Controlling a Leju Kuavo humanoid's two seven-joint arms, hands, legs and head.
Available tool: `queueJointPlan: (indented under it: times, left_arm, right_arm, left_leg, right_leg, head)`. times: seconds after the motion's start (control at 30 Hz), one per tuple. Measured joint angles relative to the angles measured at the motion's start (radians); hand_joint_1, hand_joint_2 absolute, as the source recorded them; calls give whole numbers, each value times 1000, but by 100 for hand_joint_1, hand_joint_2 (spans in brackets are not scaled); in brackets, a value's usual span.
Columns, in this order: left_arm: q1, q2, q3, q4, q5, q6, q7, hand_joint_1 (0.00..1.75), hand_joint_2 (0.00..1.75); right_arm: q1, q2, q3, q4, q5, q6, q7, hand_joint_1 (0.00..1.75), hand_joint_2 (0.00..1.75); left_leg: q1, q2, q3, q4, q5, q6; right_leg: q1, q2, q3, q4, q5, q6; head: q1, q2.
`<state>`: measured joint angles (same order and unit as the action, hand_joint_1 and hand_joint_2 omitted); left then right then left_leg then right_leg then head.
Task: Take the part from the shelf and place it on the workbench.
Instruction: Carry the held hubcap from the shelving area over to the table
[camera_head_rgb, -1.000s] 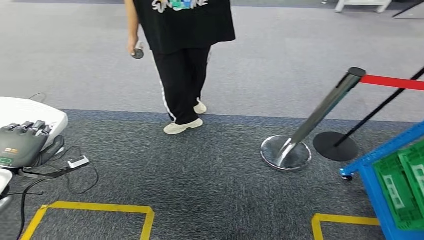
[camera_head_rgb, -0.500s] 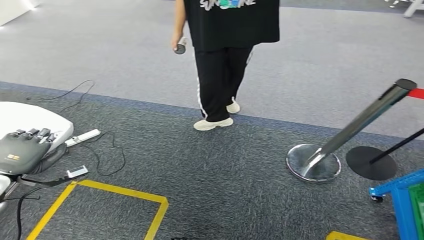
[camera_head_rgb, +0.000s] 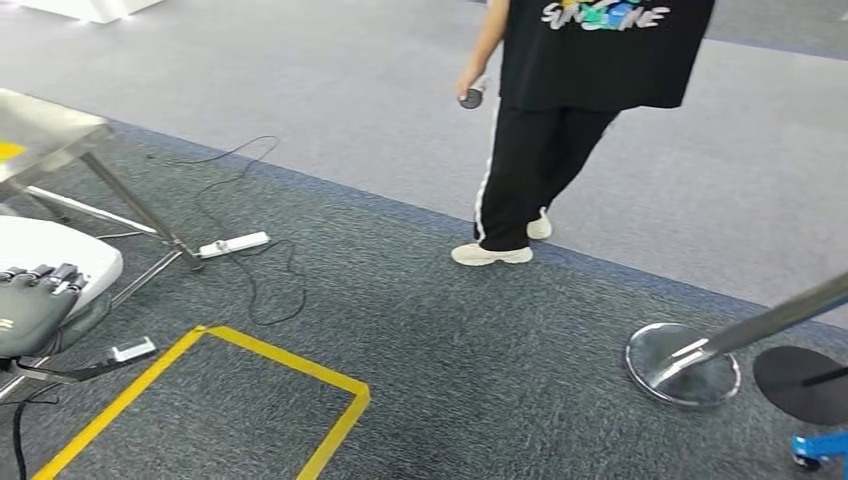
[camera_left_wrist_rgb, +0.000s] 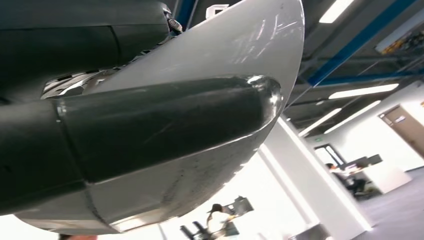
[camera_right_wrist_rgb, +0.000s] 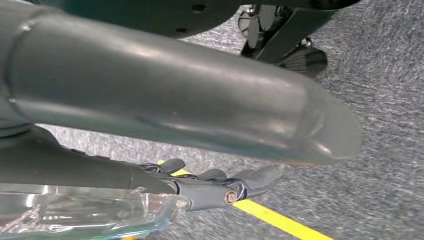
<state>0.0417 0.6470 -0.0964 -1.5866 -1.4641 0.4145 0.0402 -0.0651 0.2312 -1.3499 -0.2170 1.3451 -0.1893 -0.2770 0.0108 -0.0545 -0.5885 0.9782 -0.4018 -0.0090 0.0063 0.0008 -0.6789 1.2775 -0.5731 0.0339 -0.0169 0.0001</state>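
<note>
One robot hand, the left robot hand (camera_head_rgb: 35, 305), shows at the near left edge of the head view, its dark fingers (camera_head_rgb: 42, 274) laid against a smooth white curved part (camera_head_rgb: 60, 250) that it carries against its palm. In the left wrist view the same grey thumb (camera_left_wrist_rgb: 165, 120) presses across the pale shell of that part (camera_left_wrist_rgb: 235, 55), so the hand grips it. The right robot hand (camera_right_wrist_rgb: 200, 187) hangs over the dark grey carpet floor (camera_right_wrist_rgb: 380, 120); its thick thumb crosses the view and its darker fingers sit beside a clear glossy piece at the picture's edge, but whether it holds anything cannot be told.

Just beyond the left hand, a yellow tape outline (camera_head_rgb: 270, 365) marks a square on the carpet. A small white device (camera_head_rgb: 131, 350) sits on the left hand's black bracket. Farther on, a white power strip (camera_head_rgb: 233, 243) with a thin black cable rests by the slanted legs of a steel-topped tabletop (camera_head_rgb: 45, 135). To the right stands the round chrome base of a barrier post (camera_head_rgb: 683, 365), beside a flat black disc base (camera_head_rgb: 800, 385). Farthest away, a person in a black shirt and black striped trousers (camera_head_rgb: 540, 160) stands on the carpet, holding a small dark object.
</note>
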Motion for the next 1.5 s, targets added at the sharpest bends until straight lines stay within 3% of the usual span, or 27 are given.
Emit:
queueJointPlan:
  times: [0.03, 0.1, 0.17, 0.23, 0.3, 0.37, 0.43, 0.47, 0.53, 0.6, 0.67, 0.73, 0.77, 0.83, 0.9, 0.97, 1.0, 1.03, 1.07, 1.13, 1.17, 1.23, 1.27, 1.33, 1.4, 1.47, 1.5]
  left_arm:
    - [1, -2, 0, 0, 0, 0, -2, 175, 0]
    - [0, -5, 2, 0, 0, 1, -5, 175, 0]
    - [1, -6, 4, 0, 0, 2, -6, 175, 0]
    - [5, -7, 7, 0, 0, 3, -7, 175, 0]
    - [6, -8, 10, 0, 2, 4, -8, 175, 0]
    - [2, -11, 11, 0, 6, 4, -11, 175, 0]
    - [1, -19, 11, 0, 10, 4, -17, 175, 0]
    - [2, -22, 11, 0, 12, 4, -19, 175, 0]
    - [2, -27, 11, 0, 16, 2, -23, 175, 0]
    - [-2, -29, 11, 0, 18, -1, -24, 175, 0]
    - [-10, -31, 12, 0, 19, -5, -25, 175, 0]
    - [-12, -34, 12, 0, 19, -11, -26, 175, 0]
    - [-11, -34, 12, 0, 20, -14, -26, 175, 0]
    - [-14, -35, 13, 0, 21, -20, -27, 175, 0]
    - [-18, -39, 9, 0, 21, -24, -27, 175, 0]
    - [-19, -47, 3, 0, 21, -24, -27, 175, 0]
    - [-20, -51, -1, 0, 21, -24, -27, 175, 0]
    - [-21, -55, -5, 0, 21, -24, -27, 175, 0]
    - [-24, -58, -10, 0, 21, -24, -27, 175, 0]
    - [-32, -61, -18, 0, 21, -24, -27, 175, 0]
    - [-37, -61, -21, 0, 21, -24, -27, 175, 0]
    - [-41, -60, -27, 0, 21, -24, -27, 175, 0]
    - [-40, -60, -28, 0, 21, -24, -27, 175, 0]
    - [-44, -59, -30, 0, 22, -24, -27, 175, 0]
    - [-51, -60, -35, 0, 24, -26, -27, 175, 0]
    - [-54, -60, -43, 0, 27, -31, -27, 175, 0]
    - [-54, -61, -47, 0, 28, -34, -27, 175, 0]
  right_arm:
    - [0, 0, 0, 0, 0, 0, 0, 0, 0]
    - [-1, 1, 1, 1, 0, -1, 0, 0, 0]
    - [-2, 2, 1, 2, 0, -2, 0, 0, 0]
    - [-2, 4, 1, 3, 0, -2, 0, 0, 0]
    - [-2, 5, 1, 3, 0, -2, 0, 0, 0]
    - [-2, 6, 1, 4, 0, -2, 0, 0, 0]
    - [1, 6, 1, 4, 0, 2, 0, 0, 0]
    - [1, 5, 1, 4, 0, 7, 0, 0, 0]
    - [1, 5, 2, 4, 1, 17, 0, 0, 0]
    - [0, 5, 2, 4, 1, 23, 0, 0, 0]
    - [0, 4, 2, 3, 2, 25, -1, 0, 0]
    - [0, 3, 2, 3, 2, 26, -1, 0, 0]
    - [-1, 2, 2, 3, 2, 26, -1, 0, 0]
    - [-2, 2, 2, 3, 2, 27, -2, 0, 0]
    - [0, 1, 2, 3, 1, 30, -2, 0, 0]
    - [3, 0, 2, 3, 1, 33, -2, 0, 0]
    - [4, -1, 2, 3, 1, 34, -2, 0, 0]
    - [5, -2, 2, 3, 0, 36, -3, 0, 0]
    - [5, -3, 2, 3, 0, 37, -3, 0, 0]
    - [4, -5, 2, 3, -1, 39, -4, 0, 0]
    - [4, -5, 2, 3, -1, 39, -5, 0, 0]
    - [3, -5, 2, 3, -1, 40, -5, 0, 0]
    - [3, -6, 2, 3, -1, 40, -5, 0, 0]
    - [1, -6, 2, 3, -1, 40, -6, 0, 0]
    - [2, -6, 2, 3, -2, 40, -6, 0, 0]
    - [6, -6, 2, 3, -3, 40, -5, 0, 0]
    - [7, -6, 2, 3, -4, 40, -5, 0, 0]
  left_leg:
    - [1, -15, 1, 0, 1, -1]
    - [2, -41, -2, 2, 3, -8]
    - [4, -65, -10, 2, 9, -21]
    - [8, -82, -17, -2, 16, -35]
    - [5, -44, -33, 25, -4, -42]
    - [0, 17, -82, 132, -65, -47]
    - [1, 38, -138, 256, -117, -50]
    - [1, 40, -147, 281, -119, -50]
    - [1, 51, -109, 221, -76, -50]
    - [-3, 99, -32, 88, -25, -48]
    - [-8, 130, 5, 17, -11, -35]
    - [-9, 109, 2, 10, -13, -19]
    - [-7, 96, 1, 9, -12, -14]
    - [-1, 73, 2, 8, -9, -4]
    - [2, 50, 1, 8, -7, 1]
    - [1, 23, 0, 8, -7, 3]
    - [1, 9, 1, 8, -7, 3]
    - [2, -6, 2, 8, -7, 3]
    - [3, -19, 3, 9, -7, 1]
    - [3, -46, 0, 11, -5, -5]
    - [4, -58, -4, 12, -3, -11]
    - [7, -82, -11, 9, 4, -23]
    - [7, -77, -14, 10, 3, -28]
    - [3, -26, -35, 51, -26, -36]
    - [-1, 32, -89, 170, -92, -41]
    - [0, 44, -138, 281, -133, -43]
    - [0, 44, -139, 291, -127, -43]
  right_leg:
    - [-1, 10, 29, -64, 39, -2]
    - [-7, 63, 90, -196, 92, -5]
    - [-10, 93, 116, -247, 102, -8]
    - [-9, 71, 118, -250, 107, -17]
    - [-10, 46, 118, -255, 112, -29]
    - [-8, 18, 118, -258, 113, -38]
    - [-6, -12, 116, -258, 111, -42]
    - [-6, -26, 115, -258, 111, -43]
    - [-6, -54, 116, -258, 109, -42]
    - [-1, -79, 120, -256, 105, -36]
    - [6, -102, 122, -254, 99, -26]
    - [10, -124, 128, -255, 94, -17]
    - [9, -119, 128, -251, 88, -11]
    - [5, -70, 105, -197, 53, 2]
    - [2, -18, 42, -67, -6, 7]
    - [2, -5, -12, 30, -29, 6]
    - [2, -2, -16, 26, -13, 4]
    - [2, 4, 0, -18, 22, 0]
    - [0, 22, 29, -88, 63, -2]
    - [-6, 71, 85, -213, 112, -6]
    - [-8, 87, 98, -240, 117, -7]
    - [-7, 75, 104, -246, 116, -13]
    - [-7, 62, 105, -247, 118, -19]
    - [-9, 36, 106, -252, 122, -31]
    - [-6, 9, 104, -254, 122, -38]
    - [-4, -20, 103, -254, 121, -40]
    - [-3, -34, 102, -254, 121, -40]
  head:
    - [0, 0]
    - [0, 0]
    - [-1, 0]
    - [-2, 0]
    - [-5, 0]
    - [-9, 0]
    - [-10, 0]
    - [-10, 0]
    - [-10, 0]
    - [-11, 0]
    - [-11, 0]
    - [-9, 0]
    - [-9, 0]
    - [-5, 0]
    - [-1, 0]
    - [-1, 0]
    - [-1, 0]
    - [-1, 0]
    - [-1, 0]
    - [-2, 0]
    - [-2, 0]
    - [-2, 0]
    - [-2, 0]
    - [-7, 0]
    - [-11, 0]
    - [-11, 0]
    - [-11, 0]
